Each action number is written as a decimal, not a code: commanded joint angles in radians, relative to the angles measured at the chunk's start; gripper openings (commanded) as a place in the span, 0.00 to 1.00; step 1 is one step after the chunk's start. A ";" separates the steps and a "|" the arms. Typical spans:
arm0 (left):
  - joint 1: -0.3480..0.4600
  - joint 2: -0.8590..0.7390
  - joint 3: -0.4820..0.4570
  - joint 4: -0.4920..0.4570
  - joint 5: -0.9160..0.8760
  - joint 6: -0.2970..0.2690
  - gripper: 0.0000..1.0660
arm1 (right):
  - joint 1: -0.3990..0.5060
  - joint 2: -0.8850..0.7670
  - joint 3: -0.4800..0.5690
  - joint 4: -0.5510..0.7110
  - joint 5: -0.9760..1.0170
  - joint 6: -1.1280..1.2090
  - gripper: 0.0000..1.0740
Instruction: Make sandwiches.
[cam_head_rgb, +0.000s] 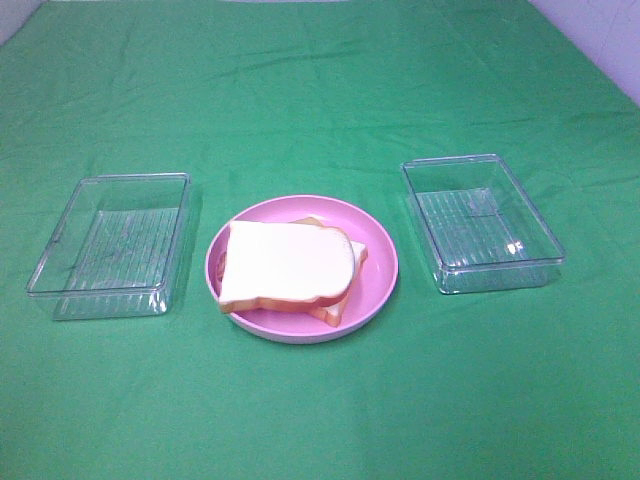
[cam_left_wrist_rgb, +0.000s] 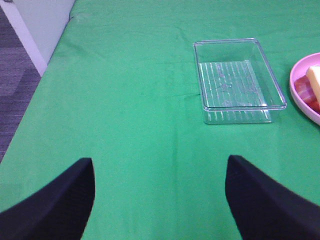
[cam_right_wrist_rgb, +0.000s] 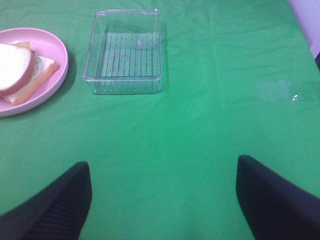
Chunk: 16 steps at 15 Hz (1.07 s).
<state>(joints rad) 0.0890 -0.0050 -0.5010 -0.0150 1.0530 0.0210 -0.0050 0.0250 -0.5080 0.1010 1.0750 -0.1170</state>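
While plated, sandwiches (cam_head_rgb: 292, 268) — apart from fingers (cam_right_wrist_rgb: 55, 200)

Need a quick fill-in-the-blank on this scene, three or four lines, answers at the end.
1. The sandwich sits on a round plate whose colour is ____.
2. The clear boxes beside the plate number ____.
3. The cloth covering the table is ____.
4. The left gripper and right gripper both have their jaws ____.

Missing words: pink; two; green; open
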 joint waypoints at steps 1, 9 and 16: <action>0.016 -0.021 0.002 -0.004 -0.007 -0.001 0.66 | -0.005 -0.038 0.000 0.000 -0.009 -0.011 0.70; 0.016 -0.018 0.002 -0.004 -0.007 -0.001 0.66 | -0.005 -0.035 0.001 0.001 -0.012 -0.011 0.70; -0.017 -0.021 0.002 -0.004 -0.007 -0.001 0.66 | -0.005 -0.035 0.001 0.001 -0.012 -0.011 0.70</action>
<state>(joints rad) 0.0870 -0.0050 -0.5010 -0.0140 1.0530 0.0210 -0.0050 -0.0060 -0.5070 0.1010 1.0750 -0.1170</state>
